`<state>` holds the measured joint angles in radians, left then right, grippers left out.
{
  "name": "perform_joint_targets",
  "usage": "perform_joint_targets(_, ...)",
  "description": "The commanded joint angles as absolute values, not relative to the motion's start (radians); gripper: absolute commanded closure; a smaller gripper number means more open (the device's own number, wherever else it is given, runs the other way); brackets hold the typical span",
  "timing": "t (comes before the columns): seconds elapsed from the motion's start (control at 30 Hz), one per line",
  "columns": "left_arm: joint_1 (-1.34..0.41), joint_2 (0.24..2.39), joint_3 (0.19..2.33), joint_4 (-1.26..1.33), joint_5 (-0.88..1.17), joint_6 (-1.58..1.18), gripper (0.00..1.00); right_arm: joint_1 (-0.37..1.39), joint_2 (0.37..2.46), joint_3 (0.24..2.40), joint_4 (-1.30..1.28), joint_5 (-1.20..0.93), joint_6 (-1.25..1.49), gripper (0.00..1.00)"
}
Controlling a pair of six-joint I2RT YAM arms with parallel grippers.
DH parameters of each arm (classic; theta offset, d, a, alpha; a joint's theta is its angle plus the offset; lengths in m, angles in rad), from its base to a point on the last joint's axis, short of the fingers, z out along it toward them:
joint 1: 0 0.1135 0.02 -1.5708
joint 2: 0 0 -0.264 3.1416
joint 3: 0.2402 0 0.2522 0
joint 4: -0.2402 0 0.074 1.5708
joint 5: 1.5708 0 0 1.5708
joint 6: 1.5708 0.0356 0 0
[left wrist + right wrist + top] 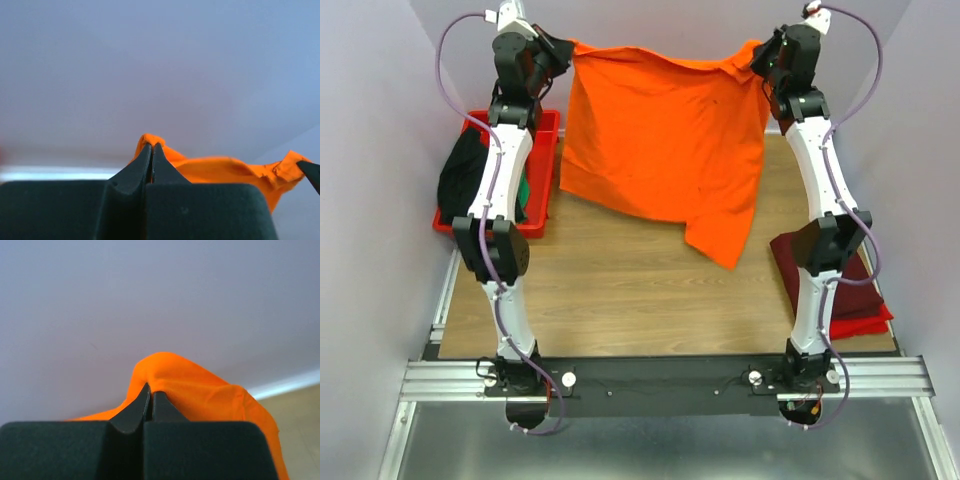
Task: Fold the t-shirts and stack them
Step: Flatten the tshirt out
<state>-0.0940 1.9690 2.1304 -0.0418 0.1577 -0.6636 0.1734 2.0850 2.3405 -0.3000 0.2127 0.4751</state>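
- Your left gripper (151, 146): fingers pressed together, pinching a bunched corner of the orange t-shirt (660, 140); raised high, close to the back wall (670, 20).
- Your right gripper (149, 388): likewise closed, nipping a fold at the shirt's other upper corner; cloth humps over the fingertips.
- Orange t-shirt: hangs as a sheet between your two grippers, its top edge drawn from one to the other with a slight sag. The left side edge drops nearly straight below the left gripper. The bottom edge slants, lowest at a pointed corner below and inward of the right gripper. You cannot tell whether it touches the wood.
- Table (620, 290): open wood on the near side of the hanging shirt, between your two arms.
- Red tray (548, 130): below and outward of the left gripper, at the table's left edge. It holds the black t-shirt (460, 175), spilling over the outer rim, and a strip of green t-shirt (523, 195).
- Maroon t-shirt (858, 298): folded pile well below the right gripper, beside that arm's elbow, at the right table edge.
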Motion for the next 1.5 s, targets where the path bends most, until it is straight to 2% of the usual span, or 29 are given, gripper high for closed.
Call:
perform_joint_targets(0.0,-0.043,2.046,2.455,0.020,0.302,-0.713,1.00,0.186,2.062,2.655,-0.173,0.124,0.397,0.99)
perform_joint_targets(0.1,-0.023,2.010,2.456,0.066,0.313,-0.718,1.00,0.187,1.982,2.574,-0.089,0.114,0.379,0.99)
perform_joint_targets(0.23,-0.008,1.915,2.269,0.143,0.328,-0.703,1.00,0.186,1.813,2.216,-0.009,0.136,0.388,0.99)
perform_joint_targets(0.3,-0.008,1.881,2.163,0.130,0.330,-0.680,1.00,0.187,1.738,2.110,-0.009,0.155,0.403,0.99)
perform_joint_targets(0.33,-0.009,1.867,2.063,0.130,0.343,-0.683,1.00,0.186,1.711,1.970,-0.009,0.172,0.432,0.99)
perform_joint_targets(0.43,-0.008,1.793,1.871,0.167,0.360,-0.689,1.00,0.186,1.591,1.743,-0.009,0.173,0.515,0.99)
perform_joint_targets(0.53,-0.008,1.715,1.499,0.224,0.368,-0.735,1.00,0.186,1.494,1.435,-0.011,0.192,0.624,0.99)
perform_joint_targets(0.7,-0.009,1.666,1.148,0.241,0.367,-0.788,1.00,0.187,1.385,0.955,-0.009,0.161,0.718,0.99)
perform_joint_targets(0.83,-0.009,1.700,0.987,0.218,0.388,-0.859,1.00,0.186,1.336,0.772,-0.009,0.070,0.793,0.99)
perform_joint_targets(0.9,-0.009,1.710,0.930,0.216,0.402,-0.873,0.99,0.187,1.356,0.740,-0.009,-0.029,0.810,0.94)
perform_joint_targets(0.93,-0.009,1.709,0.914,0.218,0.402,-0.873,0.97,0.186,1.356,0.723,-0.009,-0.052,0.814,0.88)
perform_joint_targets(0.97,-0.012,1.701,0.893,0.216,0.403,-0.865,0.94,0.186,1.359,0.689,-0.009,-0.072,0.818,0.71)
perform_joint_targets(1.03,-0.012,1.686,0.876,0.198,0.403,-0.854,0.84,0.187,1.348,0.660,-0.009,-0.115,0.808,0.57)
perform_joint_targets(1.07,-0.012,1.668,0.862,0.186,0.403,-0.836,0.81,0.187,1.335,0.634,-0.009,-0.118,0.804,0.46)
perform_joint_targets(1.13,-0.012,1.648,0.851,0.149,0.394,-0.813,0.73,0.186,1.278,0.614,-0.024,-0.088,0.795,0.34)
perform_joint_targets(1.27,-0.014,1.595,0.836,0.069,0.342,-0.759,0.64,0.186,1.195,0.626,-0.138,0.024,0.769,0.30)
perform_joint_targets(1.4,-0.012,1.548,0.824,0.012,0.267,-0.732,0.64,0.186,1.195,0.663,-0.170,0.080,0.742,0.31)
perform_joint_targets(1.47,-0.012,1.534,0.831,-0.038,0.201,-0.718,0.68,0.189,1.224,0.687,-0.186,0.080,0.730,0.33)
